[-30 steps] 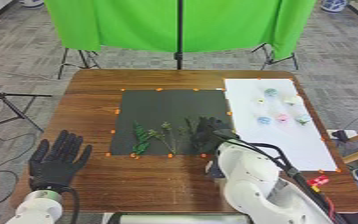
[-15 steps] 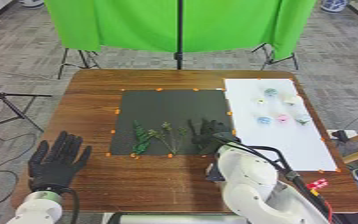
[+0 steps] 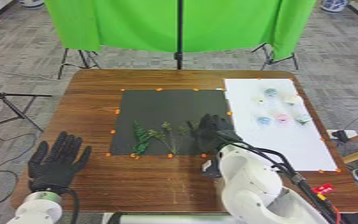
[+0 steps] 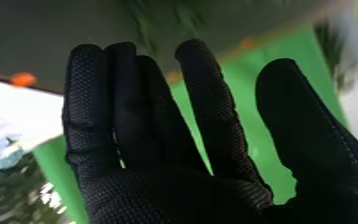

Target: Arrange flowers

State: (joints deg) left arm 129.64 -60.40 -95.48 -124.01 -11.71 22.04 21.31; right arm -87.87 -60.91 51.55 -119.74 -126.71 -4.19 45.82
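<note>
At the far left, the robot's left hand (image 3: 55, 169), in a black fabric glove, is open over the brown wooden table (image 3: 91, 102), its fingers straight and a little spread, pointing toward the far edge. To its right lies a dark grey rectangular sheet (image 3: 171, 107) with small orange markers (image 3: 159, 89) along its edges. On its near left part rests a long, dark green leafy stem (image 3: 141, 138), and just beside that lie thin, branching green stems with small tufted tips (image 3: 169, 134) (a wispy lot next to the leafy one). Beyond the table's far edge hangs a bright green cloth backdrop (image 3: 140, 25). Farther right, the black-gloved right hand (image 3: 213, 135) is over the near right part of the dark sheet, released, with its fingers extended and its thumb held apart; whether it touches the sheet I cannot tell. Rightmost on the table is a white rectangular sheet (image 3: 282, 145), with small flower heads lying apart on its farther half: a cream one (image 3: 261, 101), two blue ones (image 3: 264, 120), a pink one (image 3: 283, 119) between the nearer blue one and a pale, perhaps bluish-white one (image 3: 303, 119), and another whitish one (image 3: 291, 101) farther off.
</note>
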